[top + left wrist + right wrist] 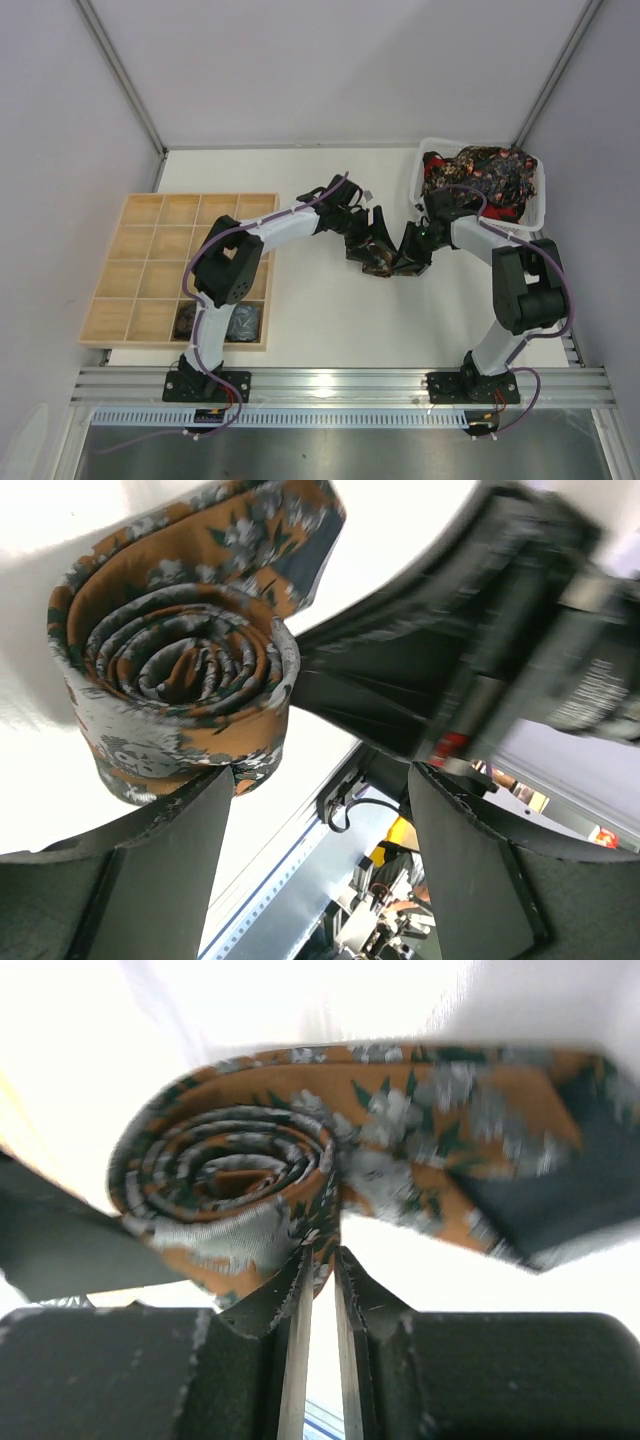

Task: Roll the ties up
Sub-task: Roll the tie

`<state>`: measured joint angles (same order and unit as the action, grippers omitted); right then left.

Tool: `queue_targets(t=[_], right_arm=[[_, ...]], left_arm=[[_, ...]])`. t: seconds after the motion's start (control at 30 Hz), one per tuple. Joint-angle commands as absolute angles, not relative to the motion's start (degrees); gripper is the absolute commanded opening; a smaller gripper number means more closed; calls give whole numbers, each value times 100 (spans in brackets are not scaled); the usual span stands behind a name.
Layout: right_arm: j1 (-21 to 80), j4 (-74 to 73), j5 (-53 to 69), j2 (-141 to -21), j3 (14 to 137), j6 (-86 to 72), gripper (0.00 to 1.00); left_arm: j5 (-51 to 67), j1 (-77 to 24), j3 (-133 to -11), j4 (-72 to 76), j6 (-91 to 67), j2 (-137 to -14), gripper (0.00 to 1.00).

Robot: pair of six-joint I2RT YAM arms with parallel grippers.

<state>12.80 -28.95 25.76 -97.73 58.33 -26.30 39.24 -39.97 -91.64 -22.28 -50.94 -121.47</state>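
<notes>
Tie point(180, 680): orange-brown with grey flowers, rolled into a coil, loose tail trailing, between both sets of jaws.
Right jaws: nearly together, clamped on the coil's outer edge.
Left jaws: wide apart, coil against one finger.
Desk point(320, 310): white, beneath the coil.

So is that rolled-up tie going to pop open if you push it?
Probably it loosens: the rolled tie is soft layered fabric, with a loose tail sticking out. Pushed sideways, it might roll or squash.
</notes>
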Motion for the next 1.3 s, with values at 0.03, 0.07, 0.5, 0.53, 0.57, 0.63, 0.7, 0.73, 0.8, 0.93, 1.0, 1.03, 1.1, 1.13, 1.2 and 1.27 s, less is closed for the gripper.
queue_targets(t=[0.03, 0.07, 0.5, 0.53, 0.57, 0.63, 0.7, 0.73, 0.8, 0.93, 1.0, 1.03, 1.1, 1.13, 1.2, 1.27], right_arm=[[1187, -3014, 2400, -9334, 6152, -2680, 20], [1169, -3032, 2339, -9299, 6161, -2698, 21], [1186, -2348, 1232, -9044, 5705, -3067, 12], [1204, -2277, 1152, -9044, 5652, -3102, 11], [1230, -2215, 1056, -9053, 5573, -3172, 11], [1309, -2092, 792, -9114, 5520, -3217, 11], [1380, -2022, 529, -9167, 5502, -3234, 11], [1415, -2021, 484, -9237, 5511, -3252, 11], [1415, -1969, 475, -9325, 5502, -3296, 11], [1468, -2065, 518, -9571, 5441, -3366, 11], [1494, -2005, 623, -9528, 5318, -3471, 11], [1520, -1960, 659, -9484, 5152, -3559, 11], [1556, -1881, 756, -9439, 5010, -3630, 12], [1564, -1890, 791, -9466, 4949, -3682, 11], [1599, -1916, 966, -9518, 4896, -3735, 11], [1635, -1898, 1124, -9519, 4782, -3849, 11]], left_arm=[[3718, -4043, -9246, -2417, -4913, -11848, 77], [3726, -4043, -9246, -2417, -4904, -11848, 77], [3718, -3990, -9229, -2478, -4834, -11646, 80], [3718, -3990, -9202, -2479, -4834, -11646, 80], [3753, -3973, -9185, -2470, -4834, -11672, 80], [3753, -3973, -9185, -2470, -4834, -11698, 80], [3753, -3973, -9158, -2417, -4860, -11716, 80], [3762, -3973, -9141, -2400, -4878, -11707, 80], [3762, -3973, -9141, -2382, -4878, -11716, 80], [3806, -3981, -9088, -2347, -4869, -11768, 79], [3841, -3981, -9044, -2312, -4887, -11777, 79], [3858, -3981, -9018, -2285, -4895, -11760, 79], [3858, -3973, -8921, -2180, -4957, -11725, 79], [3876, -3981, -8903, -2154, -4966, -11716, 79], [3876, -3981, -8895, -2127, -4966, -11716, 79], [3893, -3981, -8895, -2101, -4975, -11742, 79]])
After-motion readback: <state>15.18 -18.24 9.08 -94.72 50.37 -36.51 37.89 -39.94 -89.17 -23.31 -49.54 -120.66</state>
